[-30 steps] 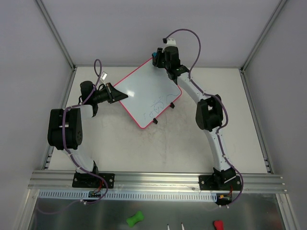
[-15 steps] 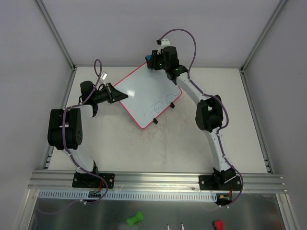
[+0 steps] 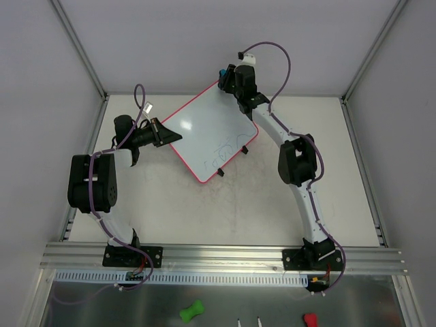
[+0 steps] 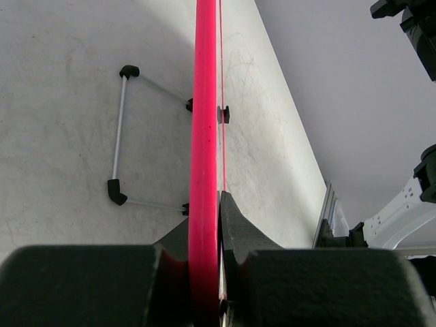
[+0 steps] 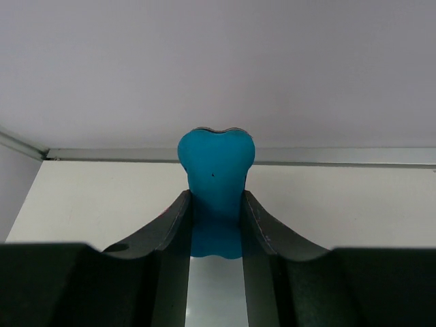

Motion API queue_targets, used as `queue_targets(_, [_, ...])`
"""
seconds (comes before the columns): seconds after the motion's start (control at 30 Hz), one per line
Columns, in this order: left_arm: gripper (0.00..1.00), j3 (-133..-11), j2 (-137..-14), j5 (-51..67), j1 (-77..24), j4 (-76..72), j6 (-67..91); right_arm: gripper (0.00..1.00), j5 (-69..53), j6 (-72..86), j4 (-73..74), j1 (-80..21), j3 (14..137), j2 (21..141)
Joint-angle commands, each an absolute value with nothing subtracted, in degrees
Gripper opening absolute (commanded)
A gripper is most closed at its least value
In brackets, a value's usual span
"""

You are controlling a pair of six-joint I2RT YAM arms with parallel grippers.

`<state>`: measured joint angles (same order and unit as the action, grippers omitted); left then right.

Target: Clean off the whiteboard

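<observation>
The whiteboard [image 3: 204, 129], glossy white with a thin pink-red frame, stands tilted at the back of the table. Faint blue scribbles [image 3: 226, 148] mark its near right part. My left gripper [image 3: 162, 133] is shut on its left edge. In the left wrist view the pink frame [image 4: 204, 122] runs straight up from between the pads, at my left gripper [image 4: 208, 231]. My right gripper [image 3: 223, 78] hovers at the board's far corner, shut on a blue bone-shaped eraser [image 3: 221, 72]. In the right wrist view the eraser [image 5: 216, 167] sticks out past my right gripper [image 5: 215, 196].
Two black clips [image 3: 219, 172] sit on the board's near right edge, and its wire stand [image 4: 119, 136] rests on the table behind. A green bone-shaped piece [image 3: 191, 311] and a red piece [image 3: 310, 319] lie on the metal shelf in front of the rail [image 3: 225, 255]. Enclosure walls close in at the back.
The right gripper swung the eraser a little left over the board's far corner, then back right and further away. The left gripper and the board stayed put.
</observation>
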<state>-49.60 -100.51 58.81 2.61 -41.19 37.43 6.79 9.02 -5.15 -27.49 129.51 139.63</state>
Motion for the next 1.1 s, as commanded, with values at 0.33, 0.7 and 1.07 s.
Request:
queue_targets(0.33, [0.00, -50.19, -101.07, 62.49, 1.32, -41.04, 32.52, 0.00, 12.39, 10.46, -5.98, -25.75, 129.90, 142.03])
queue_targets(0.7, [0.00, -50.27, -100.99, 62.14, 1.32, -40.96, 32.52, 0.00, 9.58, 8.96, -6.50, -25.75, 112.87, 133.44])
queue_targets(1.07, [0.00, -50.19, -100.81, 62.05, 1.32, -40.96, 32.69, 0.00, 2.02, 10.55, -10.19, -23.73, 98.80, 128.06])
